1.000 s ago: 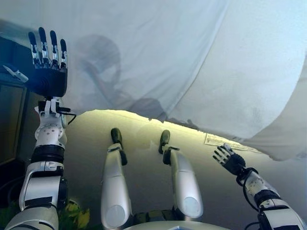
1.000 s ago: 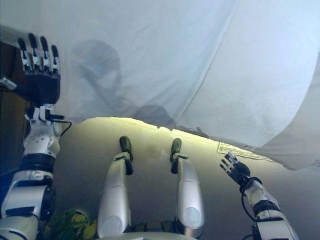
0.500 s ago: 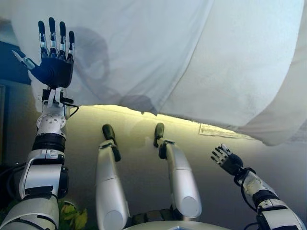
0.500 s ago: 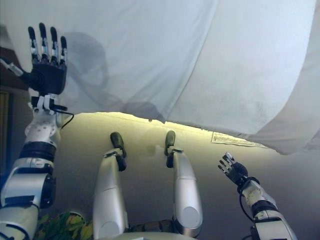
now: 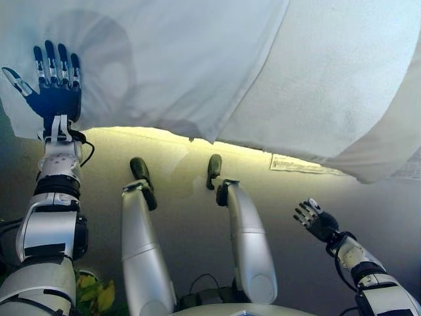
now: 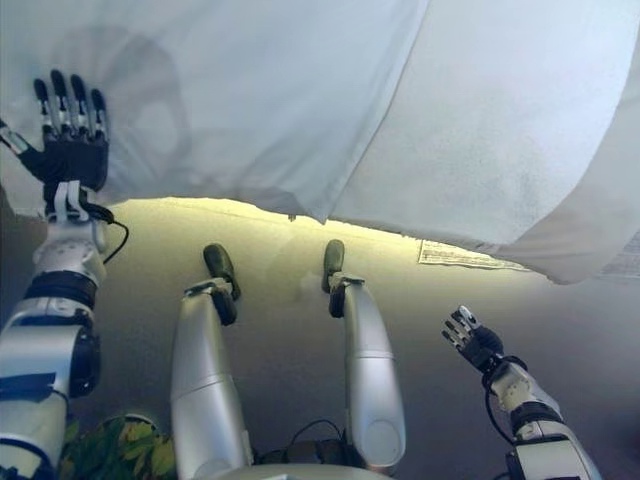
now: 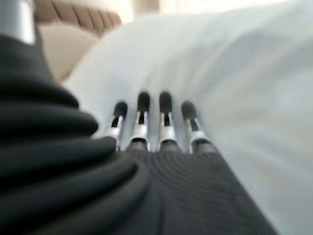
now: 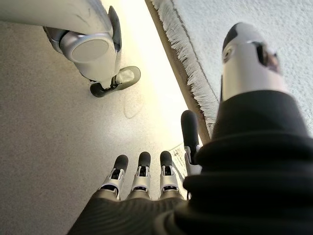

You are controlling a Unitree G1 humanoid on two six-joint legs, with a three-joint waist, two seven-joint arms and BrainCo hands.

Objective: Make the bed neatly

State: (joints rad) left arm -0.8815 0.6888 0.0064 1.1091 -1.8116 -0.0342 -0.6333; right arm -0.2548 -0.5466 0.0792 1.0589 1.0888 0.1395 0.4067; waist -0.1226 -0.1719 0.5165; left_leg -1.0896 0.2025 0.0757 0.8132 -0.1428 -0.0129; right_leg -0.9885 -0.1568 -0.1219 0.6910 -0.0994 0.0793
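- My left hand (image 5: 58,99) is spread flat, fingers straight, against the white sheet (image 5: 217,66) at the bed's near edge.
- My right hand (image 5: 317,220) hangs relaxed, holding nothing, over the floor (image 5: 191,230).

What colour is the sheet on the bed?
White, plain with no pattern; the sheet shows best in the left eye view.
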